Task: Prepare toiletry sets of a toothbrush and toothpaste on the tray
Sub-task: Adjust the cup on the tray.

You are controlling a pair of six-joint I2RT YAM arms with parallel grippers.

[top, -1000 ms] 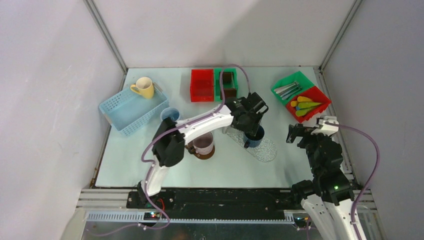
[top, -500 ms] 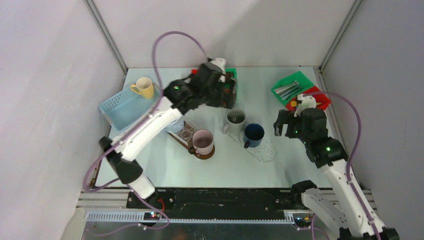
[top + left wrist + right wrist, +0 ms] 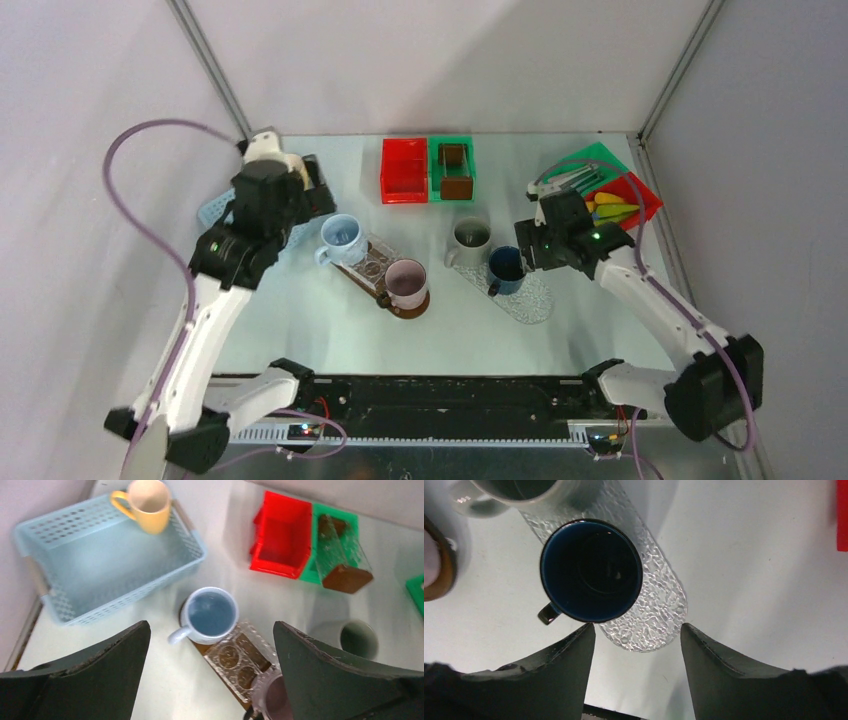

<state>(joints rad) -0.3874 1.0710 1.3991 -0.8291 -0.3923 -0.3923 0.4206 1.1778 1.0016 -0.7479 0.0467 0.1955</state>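
Mugs (image 3: 405, 283) — five; glass trays (image 3: 533, 299) — two

Pale mint desk (image 3: 300, 335), evenly lit. Plain grey-white walls (image 3: 430, 60) on three sides. Slanted metal posts (image 3: 214, 80) at back corners. Black rail (image 3: 450, 395) along near edge.

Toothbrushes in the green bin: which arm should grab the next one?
Right. The right pincer is open and empty by the dark blue mug, close to the toothbrushes at the far right. The left pincer, also open, is near the light blue basket across the table.
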